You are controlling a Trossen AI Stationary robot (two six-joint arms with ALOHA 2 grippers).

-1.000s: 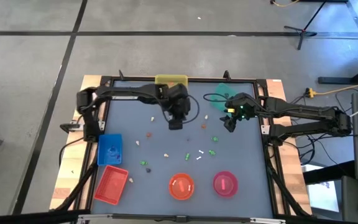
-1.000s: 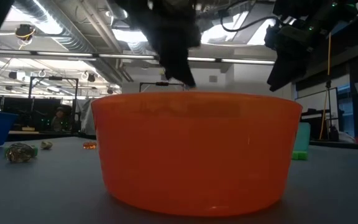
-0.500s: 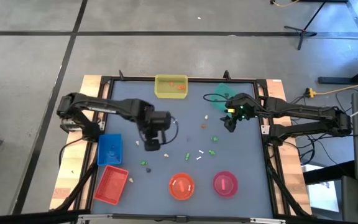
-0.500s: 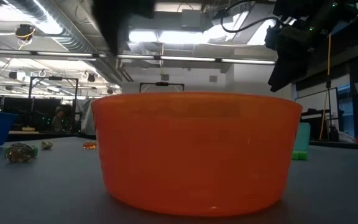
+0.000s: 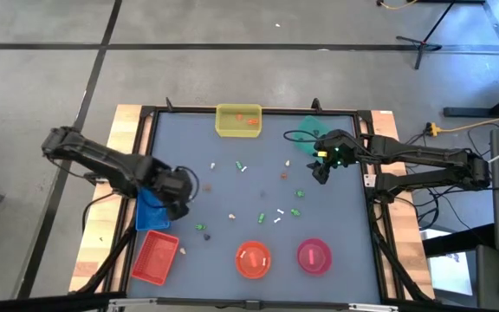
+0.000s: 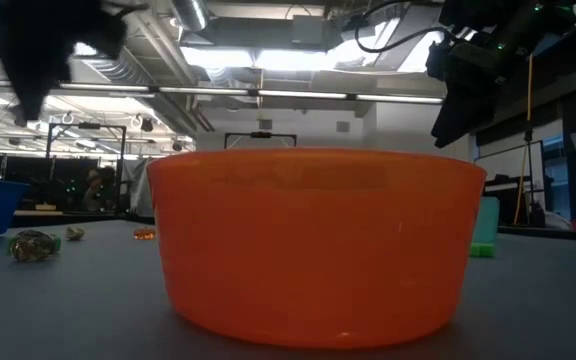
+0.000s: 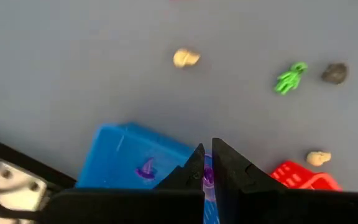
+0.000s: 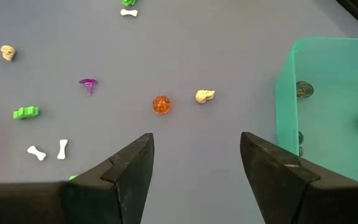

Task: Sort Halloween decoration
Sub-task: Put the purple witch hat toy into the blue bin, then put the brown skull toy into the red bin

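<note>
Tiny Halloween trinkets lie scattered on the grey table (image 5: 336, 225): a beige skull (image 7: 186, 58), a green figure (image 7: 290, 78), a dark grey lump (image 7: 335, 73), an orange bead (image 8: 161, 104), white bones (image 8: 37, 152). My left gripper (image 5: 178, 199) hangs over the blue tray (image 7: 123, 152) at the table's left, shut on a small purple piece; another purple piece (image 7: 146, 169) lies in that tray. My right gripper (image 8: 194, 149) stands open above the table's far right, beside the green tray (image 8: 328, 93), with nothing between its fingers. My left gripper pinches a tiny purple trinket (image 7: 207, 177) between its two fingertips. The fingers come from above, pointing down. The trinket is lifted clear, above the blue tray's edge.
A red tray (image 5: 155, 256) lies at the near left, an orange bowl (image 5: 253, 259) and a pink bowl (image 5: 314, 255) along the near edge, and a yellow tray (image 5: 238, 120) at the far edge. The orange bowl (image 6: 318, 240) fills the low view.
My left gripper has swung from the table's far middle toward the left and near edges, ending over the blue tray, rolling its wrist on the way and staying shut.
</note>
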